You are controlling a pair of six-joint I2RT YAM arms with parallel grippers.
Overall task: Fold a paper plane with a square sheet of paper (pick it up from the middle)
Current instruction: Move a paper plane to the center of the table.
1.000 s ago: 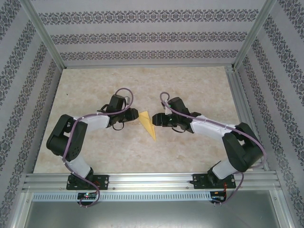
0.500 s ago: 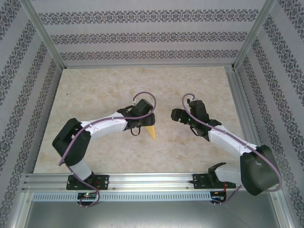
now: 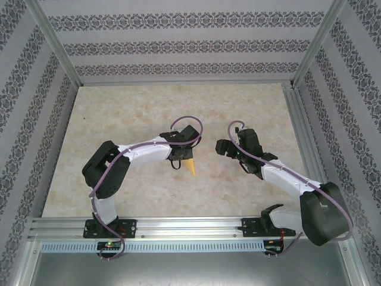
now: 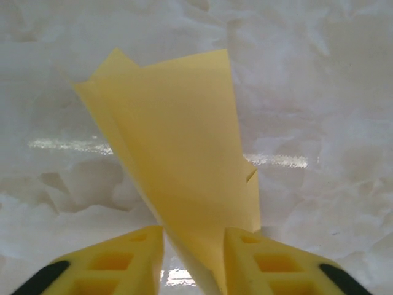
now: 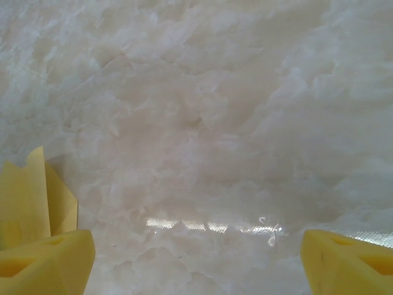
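The paper plane (image 4: 184, 147) is yellow paper folded into a narrow pointed shape with layered wings that fan out away from the camera. It runs down between my left gripper's (image 4: 193, 258) yellow fingers (image 4: 123, 258), which stand narrow on both sides of it, not yet closed on it. From above, the left gripper (image 3: 181, 156) covers most of the plane, and only the pointed tip (image 3: 190, 167) shows on the table. My right gripper (image 3: 219, 146) hangs to the plane's right, apart from it. In the right wrist view this gripper (image 5: 196, 264) is wide open over bare table, with the paper (image 5: 37, 190) beyond its left finger.
The beige marbled table (image 3: 119, 107) is ringed by patterned walls and an aluminium frame (image 3: 184, 229) along the near edge. Free room lies behind and to both sides of the arms.
My left gripper has moved right, over the plane, and narrowed its jaws around it. My right gripper has opened wide and drawn back to the right.
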